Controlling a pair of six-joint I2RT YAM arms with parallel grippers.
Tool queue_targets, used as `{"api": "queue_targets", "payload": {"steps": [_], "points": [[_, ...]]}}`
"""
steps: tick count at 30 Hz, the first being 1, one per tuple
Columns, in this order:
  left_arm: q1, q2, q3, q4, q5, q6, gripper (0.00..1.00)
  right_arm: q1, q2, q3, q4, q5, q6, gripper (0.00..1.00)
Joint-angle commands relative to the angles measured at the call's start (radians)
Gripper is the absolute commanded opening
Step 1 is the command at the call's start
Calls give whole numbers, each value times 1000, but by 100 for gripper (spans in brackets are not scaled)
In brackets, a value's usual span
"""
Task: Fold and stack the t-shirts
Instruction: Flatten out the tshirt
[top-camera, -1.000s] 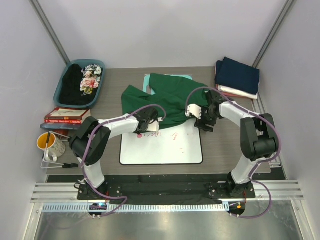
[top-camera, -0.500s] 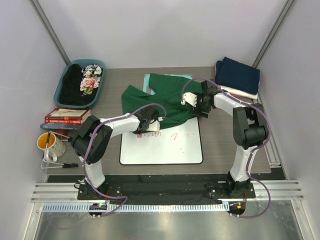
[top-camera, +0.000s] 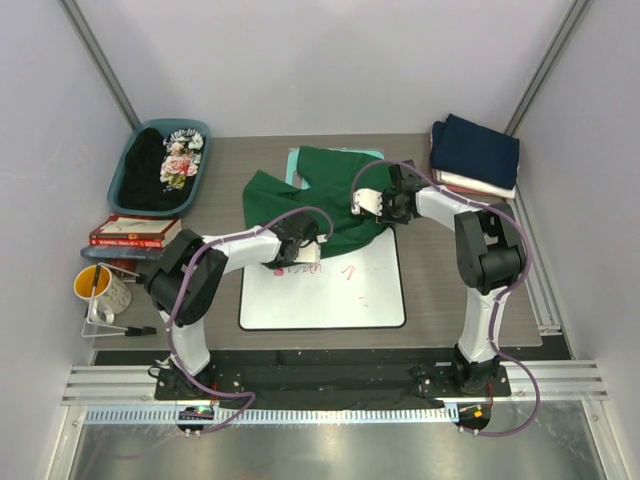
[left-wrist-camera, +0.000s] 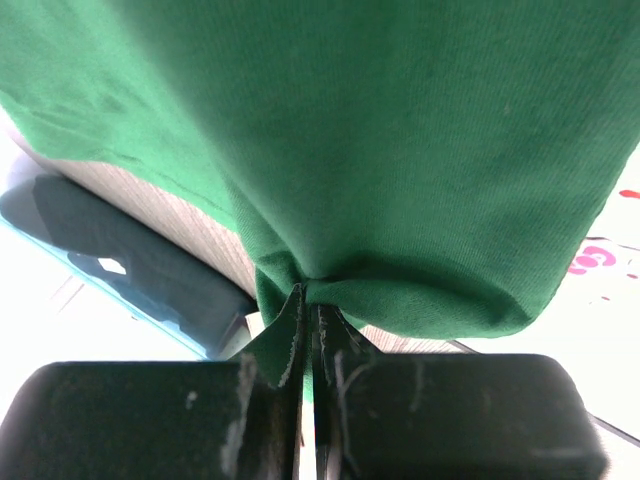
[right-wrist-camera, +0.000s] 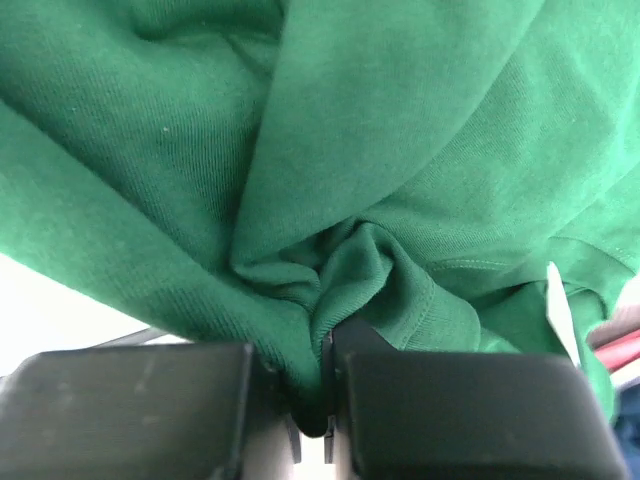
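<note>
The green t-shirt (top-camera: 330, 190) is lying rumpled mid-bench (top-camera: 430, 300), its near edge draping onto the whiteboard (top-camera: 330, 295), its far edge covering a teal board (top-camera: 296, 168). The left end effector (left-wrist-camera: 308, 335) is pinching the shirt's near-left hem. The right end effector (right-wrist-camera: 325, 395) is clamping bunched cloth at the shirt's right side. A folded navy shirt (top-camera: 478, 148) is topping the far-right stack, and a black floral shirt (top-camera: 178, 160) is sitting in the tub (top-camera: 190, 125) far left.
</note>
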Motion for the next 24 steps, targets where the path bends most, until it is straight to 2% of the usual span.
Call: {"api": "queue_targets", "payload": {"steps": [1, 3, 5, 8, 9, 11, 12, 14, 15, 16, 17, 20, 24], "points": [[2, 16, 33, -6, 25, -21, 0, 14, 17, 18, 8, -6, -20, 1], [2, 5, 37, -5, 31, -21, 0, 14, -11, 24, -20, 4, -59, 1], [2, -13, 45, -8, 41, -19, 0, 14, -55, 47, -133, 19, -138, 1], [2, -56, 73, -52, 71, -27, 0, 5, -95, 137, -372, 28, -234, 1], [2, -83, 80, -86, 96, -30, 0, 2, -100, 194, -508, 24, -254, 1], [2, -111, 108, -123, 122, -34, 0, -14, -113, 254, -640, 8, -310, 1], [2, -143, 117, -164, 149, -33, 0, -20, -117, 310, -769, 2, -330, 1], [2, -177, 145, -215, 194, -31, 0, -31, -121, 361, -889, -19, -379, 1], [2, -211, 152, -271, 214, -27, 0, -34, -120, 407, -1012, -26, -396, 1], [4, -231, 160, -307, 276, -21, 0, -35, -118, 427, -1068, -32, -406, 1], [2, -251, 177, -348, 309, -13, 0, -31, -127, 418, -1081, -36, -380, 1], [2, -330, 188, -507, 428, 36, 0, -32, -233, 285, -1081, -18, -461, 1], [2, -403, 179, -630, 499, 152, 0, -32, -279, 228, -1081, -55, -481, 1]]}}
